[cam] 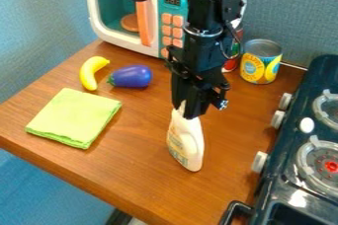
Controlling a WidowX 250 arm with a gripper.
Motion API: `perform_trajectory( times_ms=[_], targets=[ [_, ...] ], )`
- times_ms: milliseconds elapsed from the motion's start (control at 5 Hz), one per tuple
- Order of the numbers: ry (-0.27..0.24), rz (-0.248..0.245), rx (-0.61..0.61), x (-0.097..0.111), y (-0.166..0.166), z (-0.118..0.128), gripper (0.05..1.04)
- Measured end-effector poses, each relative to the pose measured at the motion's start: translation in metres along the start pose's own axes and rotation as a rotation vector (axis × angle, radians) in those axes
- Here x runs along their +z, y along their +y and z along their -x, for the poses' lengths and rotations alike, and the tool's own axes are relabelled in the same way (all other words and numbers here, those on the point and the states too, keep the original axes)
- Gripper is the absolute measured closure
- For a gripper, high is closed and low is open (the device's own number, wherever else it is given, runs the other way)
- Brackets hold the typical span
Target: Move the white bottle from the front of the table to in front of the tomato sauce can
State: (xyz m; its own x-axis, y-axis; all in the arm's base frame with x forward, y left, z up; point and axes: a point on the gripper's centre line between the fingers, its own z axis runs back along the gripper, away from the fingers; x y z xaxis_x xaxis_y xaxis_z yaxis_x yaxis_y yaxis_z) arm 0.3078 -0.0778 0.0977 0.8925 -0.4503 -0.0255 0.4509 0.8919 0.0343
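One smooth, cream-white plastic bottle (187, 142), rounded at the shoulders and labelled on its side, is below the black gripper (186, 111), near the middle of the tabletop (142, 169). The jaws are closed around its narrow neck, a pale sliver showing between them; whether its base touches the brown, wood-grained surface, I cannot tell. To the left lies a folded lime-green cloth (74, 117), soft and roughly square. Beyond it are a curved, yellow toy banana (90, 73) and a glossy purple toy eggplant (132, 76). Behind stands a white-and-teal toy microwave (125, 42) with an orange handle and square buttons. A ridged metal can (261, 63) with a yellow label stands right of the arm, near a dark, shiny toy stove (280, 172) with pale round knobs.
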Motion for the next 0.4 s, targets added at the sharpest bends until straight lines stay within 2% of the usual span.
perform_trajectory(
  times_ms=[200, 400],
  targets=[
    [-0.043, 0.006, 0.001, 0.015, -0.001, 0.001, 0.728],
    [-0.085, -0.009, 0.008, 0.038, 0.004, -0.007, 0.728]
  ],
)
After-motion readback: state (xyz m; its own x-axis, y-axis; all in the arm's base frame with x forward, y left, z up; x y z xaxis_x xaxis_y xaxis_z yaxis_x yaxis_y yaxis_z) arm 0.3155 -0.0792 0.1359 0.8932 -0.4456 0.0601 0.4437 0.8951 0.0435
